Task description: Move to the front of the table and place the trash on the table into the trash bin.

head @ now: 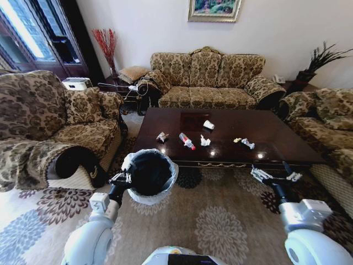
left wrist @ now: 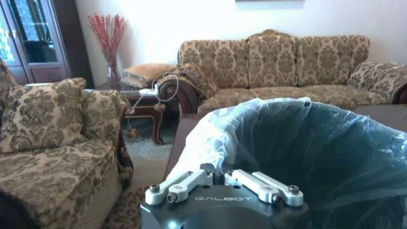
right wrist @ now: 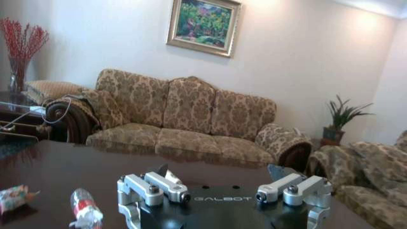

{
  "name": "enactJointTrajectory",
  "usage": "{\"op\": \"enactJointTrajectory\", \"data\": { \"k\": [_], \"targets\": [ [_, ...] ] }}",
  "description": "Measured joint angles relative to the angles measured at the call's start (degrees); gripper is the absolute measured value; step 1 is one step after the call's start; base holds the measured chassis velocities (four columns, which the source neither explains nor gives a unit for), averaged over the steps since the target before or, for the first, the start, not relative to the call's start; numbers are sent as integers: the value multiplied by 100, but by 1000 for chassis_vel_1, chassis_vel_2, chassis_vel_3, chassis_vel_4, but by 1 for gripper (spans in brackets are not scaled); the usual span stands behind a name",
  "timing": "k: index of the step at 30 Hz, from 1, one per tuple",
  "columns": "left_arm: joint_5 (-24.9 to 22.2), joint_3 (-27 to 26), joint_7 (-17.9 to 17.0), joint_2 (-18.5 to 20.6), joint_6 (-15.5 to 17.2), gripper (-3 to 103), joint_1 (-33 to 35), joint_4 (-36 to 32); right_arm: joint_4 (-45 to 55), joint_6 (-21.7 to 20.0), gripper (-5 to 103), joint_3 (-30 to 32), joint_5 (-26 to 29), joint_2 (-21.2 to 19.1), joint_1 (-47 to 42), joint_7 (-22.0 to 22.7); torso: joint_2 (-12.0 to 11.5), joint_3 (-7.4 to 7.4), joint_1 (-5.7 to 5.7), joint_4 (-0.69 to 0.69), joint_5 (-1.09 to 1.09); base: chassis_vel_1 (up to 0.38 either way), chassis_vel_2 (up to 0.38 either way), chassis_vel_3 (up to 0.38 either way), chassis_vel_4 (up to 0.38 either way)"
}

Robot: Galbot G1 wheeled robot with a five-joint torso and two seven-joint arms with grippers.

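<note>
Presently the left pincer (head: pixel 124 178) clamps the trash bin (head: pixel 150 174) (nothing visible inside); right pincer (head: pixel 274 176) gapes.

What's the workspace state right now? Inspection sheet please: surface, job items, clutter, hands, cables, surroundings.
Surface: dark glossy table, just ahead of the robot.
Job items: on the table, a bottle lying down, a cup, a tissue, wrappers at left and right; bin with white liner in front of the table's left corner.
Clutter: nothing seen on the table besides the trash.
Hands: left hand shut on the bin's rim; right hand open, empty, low before the table's front edge.
Cables: white cord on the side table by the sofa.
Surroundings: sofa behind, armchairs at both sides, patterned carpet.
</note>
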Motion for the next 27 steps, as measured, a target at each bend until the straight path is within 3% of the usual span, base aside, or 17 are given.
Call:
{"op": "enactJointTrajectory", "data": {
  "k": [13, 27],
  "targets": [
    [-35, -24, -44, -28, -12, 3, -50, 71, -141, -18, 100, -106, 28, -117, 142, -314, 0, -1, -1, 0, -3, -177, 190, 190, -188],
    [-34, -23, -49, -4, -17, 3, -39, 92, -276, 38, 100, -167, 18, -111, 173, -348, 0, 0, 2, 0, -2, -221, 212, 230, -214]
  ]
}}
